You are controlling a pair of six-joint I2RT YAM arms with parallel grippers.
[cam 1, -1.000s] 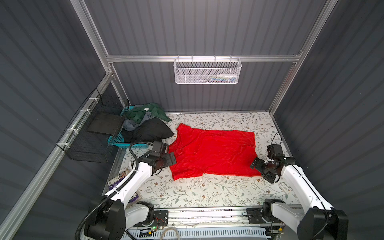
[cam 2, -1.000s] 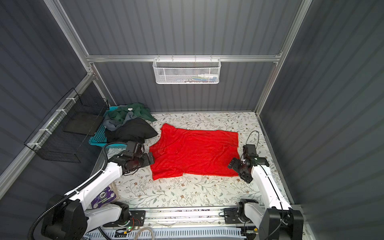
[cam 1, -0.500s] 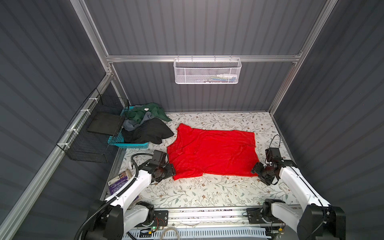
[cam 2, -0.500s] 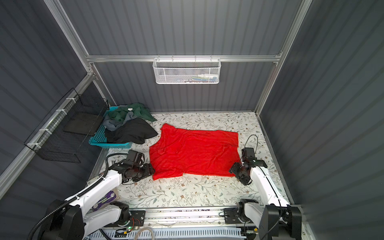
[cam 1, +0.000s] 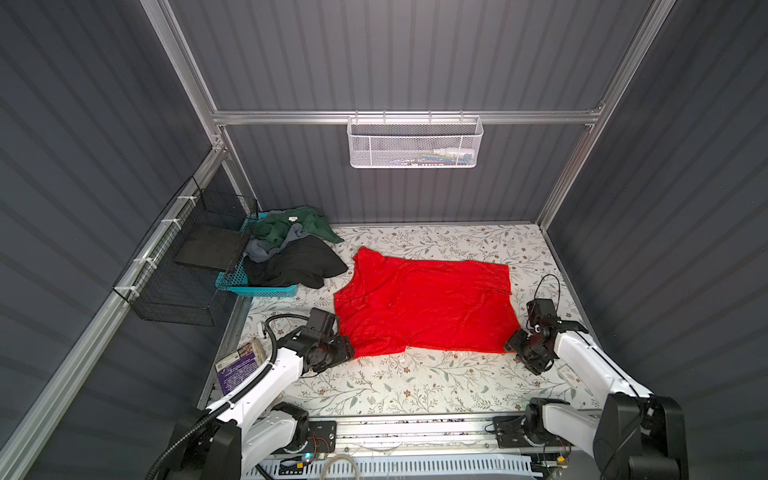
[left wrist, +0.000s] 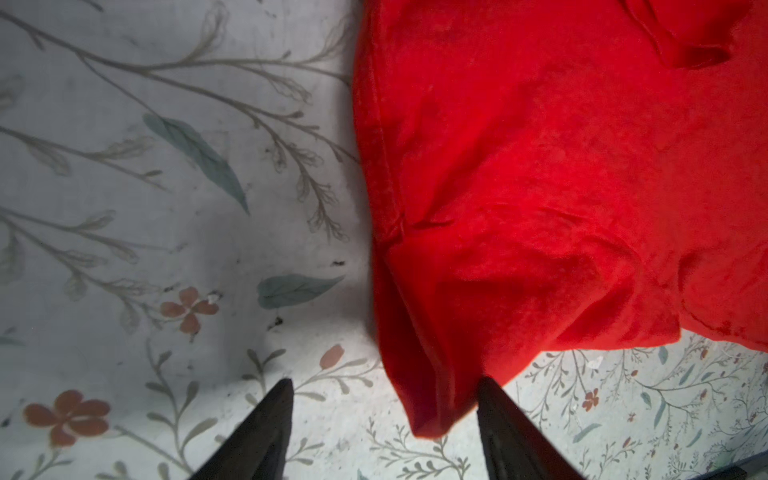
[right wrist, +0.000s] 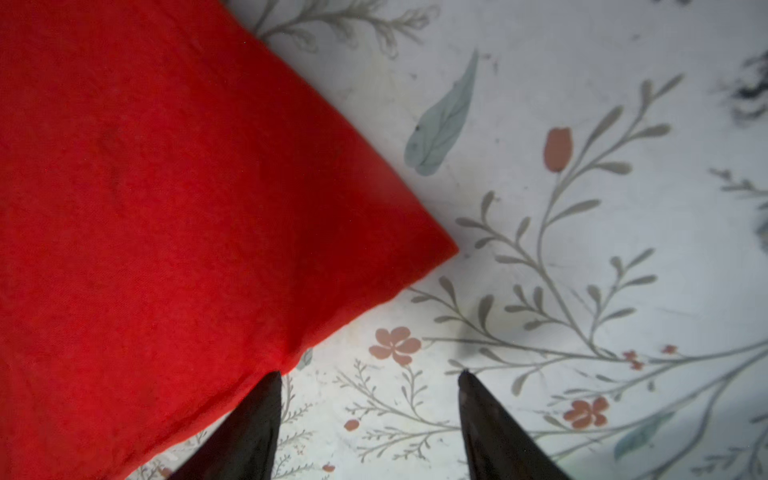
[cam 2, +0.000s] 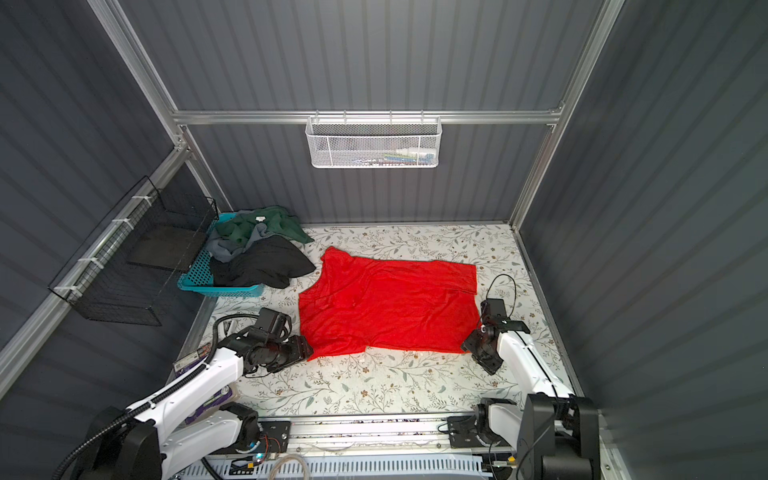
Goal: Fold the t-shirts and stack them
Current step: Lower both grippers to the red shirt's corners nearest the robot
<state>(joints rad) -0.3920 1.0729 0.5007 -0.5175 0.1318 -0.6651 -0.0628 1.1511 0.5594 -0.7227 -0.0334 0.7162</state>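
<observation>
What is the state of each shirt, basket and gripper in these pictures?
red t-shirt: spread flat, unfolded
heap of dark t-shirts: crumpled, spilling over teal basket
left gripper: open, red corner between jaws
right gripper: open, beside red corner
white mesh basket: hanging on rail, partly filled

Round your table: a floral cloth, three holders and a purple box.
You have the floral cloth (cam 1: 415, 386) covering the table. A teal basket (cam 1: 257, 289) sits at its far left corner. A black wire rack (cam 1: 174, 299) on the left wall holds a dark slab (cam 1: 208, 249). A white mesh basket (cam 1: 415, 145) hangs from the back rail, and a purple box (cam 1: 239, 368) lies just beside the cloth's near left edge.
</observation>
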